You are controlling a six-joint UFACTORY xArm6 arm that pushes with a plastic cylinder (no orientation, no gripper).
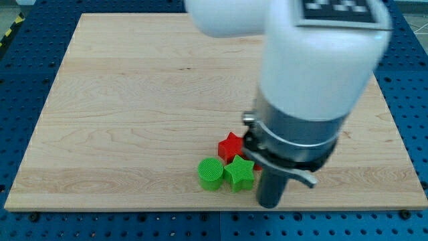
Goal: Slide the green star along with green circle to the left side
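Note:
The green star (239, 173) lies near the view's bottom edge of the wooden board (134, 100). The green circle (210, 173) touches it on its left. A red star (231, 146) sits just above the two, touching the green star. The arm's white and grey body (301, 100) hangs over the board at the view's right. A dark cylinder (271, 189) comes down just right of the green star. My tip itself does not show apart from this cylinder, so I cannot tell whether it touches the star.
The board's bottom edge (200, 209) runs close below the green blocks. A blue perforated table (27, 40) surrounds the board. A small red patch (257, 165) shows between the green star and the cylinder.

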